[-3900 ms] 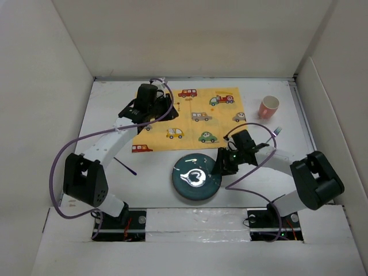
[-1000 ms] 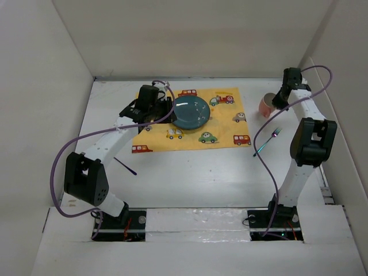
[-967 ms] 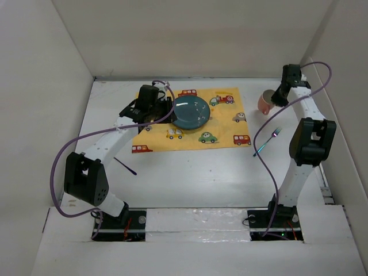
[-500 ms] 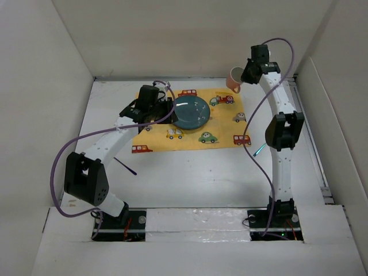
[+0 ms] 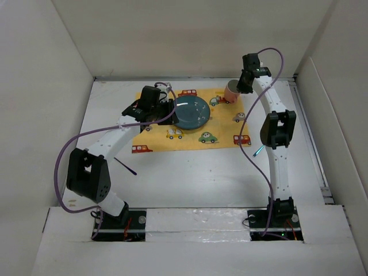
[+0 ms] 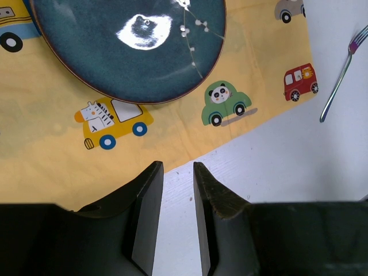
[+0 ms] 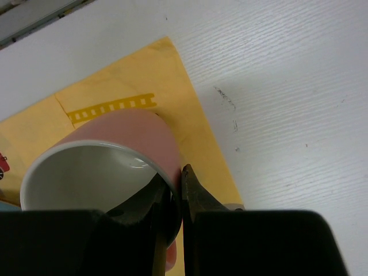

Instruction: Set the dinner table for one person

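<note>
Dinner table is the big white surface under everything, w/ the yellow mat of little cars laid across its far half. Blue-green plate sits on the mat, in the mat's far middle part. It's glossy, w/ nothing on it.

Left gripper is over the mat's left portion. In the wrist view its jaws stand a little apart w/ nothing btwn them; only the mat's near edge and bare white show through the gap. The plate rim lies beyond the fingertips, not touched.

Right gripper is at the mat's far-right corner, clamped on the pink cup. One finger is inside the white-lined mouth, the other outside on the pink wall, w/ the rim pinched btwn them. Cup is over that corner of the mat and looks somewhat tipped. Can't tell if its base is down on the mat or just above it.

Fork lies flat on the white just off the mat's right edge. From overhead the right arm covers most of it, and only a teal bit shows by the mat's near-right corner.

Thin dark utensil w/ a purple end lies on the white off the mat's near-left corner, apart from the mat. Can't make out what kind it is.
</note>
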Motion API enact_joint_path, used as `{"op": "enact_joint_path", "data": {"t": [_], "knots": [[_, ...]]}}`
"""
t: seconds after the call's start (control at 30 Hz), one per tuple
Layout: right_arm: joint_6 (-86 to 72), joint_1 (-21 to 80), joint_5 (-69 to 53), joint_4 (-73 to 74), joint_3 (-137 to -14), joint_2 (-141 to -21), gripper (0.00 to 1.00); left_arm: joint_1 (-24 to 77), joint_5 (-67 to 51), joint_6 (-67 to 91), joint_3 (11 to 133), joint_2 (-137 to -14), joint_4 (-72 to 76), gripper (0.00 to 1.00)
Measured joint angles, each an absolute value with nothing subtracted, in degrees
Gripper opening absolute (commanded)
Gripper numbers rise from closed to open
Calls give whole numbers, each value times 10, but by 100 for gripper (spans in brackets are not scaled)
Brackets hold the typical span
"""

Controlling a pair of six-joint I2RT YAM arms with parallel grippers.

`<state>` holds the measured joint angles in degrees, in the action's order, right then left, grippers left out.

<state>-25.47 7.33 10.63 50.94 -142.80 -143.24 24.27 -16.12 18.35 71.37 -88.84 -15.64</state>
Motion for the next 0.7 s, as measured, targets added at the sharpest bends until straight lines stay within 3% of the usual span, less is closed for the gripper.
{"op": "enact_joint_path", "data": {"t": [0.27,0.53,0.7], "knots": [[-255,73,121,510,-1428,-1442,0,243,-161,189,714,-892,-153,25],[-268,73,106,488,-1428,-1444,41,243,-160,194,714,-892,-152,26],[-286,69,69,457,-1425,-1438,48,243,-158,197,714,-892,-152,26]]}}
